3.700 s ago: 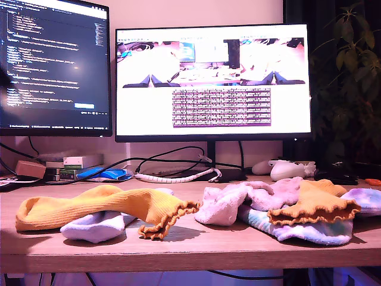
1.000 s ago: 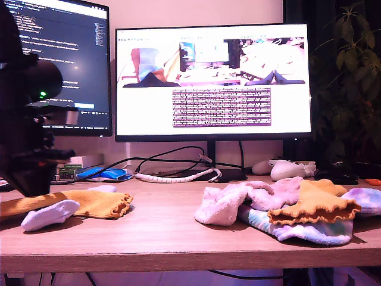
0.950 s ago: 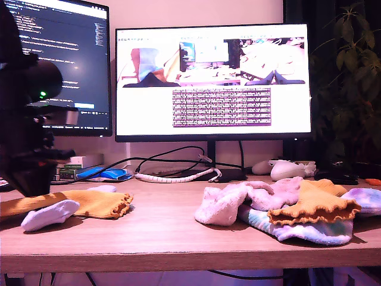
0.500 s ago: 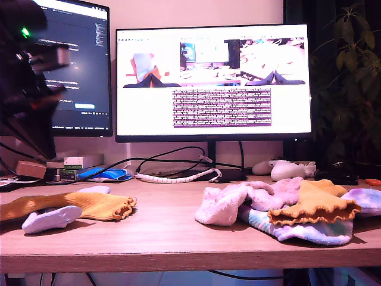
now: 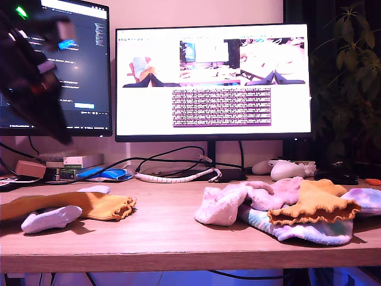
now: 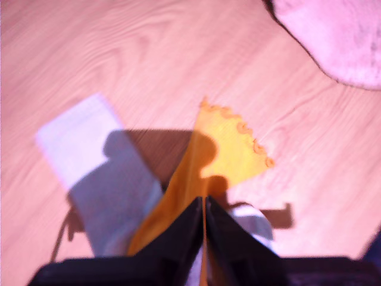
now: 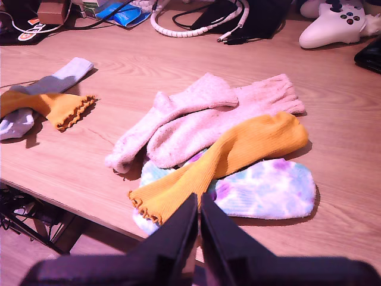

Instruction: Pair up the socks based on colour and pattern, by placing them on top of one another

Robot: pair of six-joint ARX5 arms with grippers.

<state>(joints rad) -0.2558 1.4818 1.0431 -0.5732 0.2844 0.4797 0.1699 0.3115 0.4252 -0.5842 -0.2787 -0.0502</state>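
Mustard sock (image 6: 229, 146) in my first gripper (image 6: 203, 217).

A bare strip of wooden counter (image 5: 164, 229) lies open between the mustard-orange ribbed sock (image 6: 223, 146) pinched in the first gripper (image 6: 204, 220) and the heap just ahead of the second gripper (image 7: 199, 223): two fluffy pale pink socks (image 7: 196, 119), another orange sock (image 7: 238, 155) and a tie-dye sock (image 7: 268, 190). Beyond the heap, cables (image 7: 196, 24) and a white game controller (image 7: 333, 24) crowd the counter's far edge.

A wooden table (image 5: 178, 238) carries two monitors: a dark one (image 5: 80, 65) with code at the exterior view's left, and a bright one (image 5: 213, 80) in the middle. Behind lie a white coiled cable (image 5: 172, 177), a white game controller (image 5: 289, 170) and small boxes (image 5: 74, 167). A plant (image 5: 348, 77) stands at the exterior view's right.
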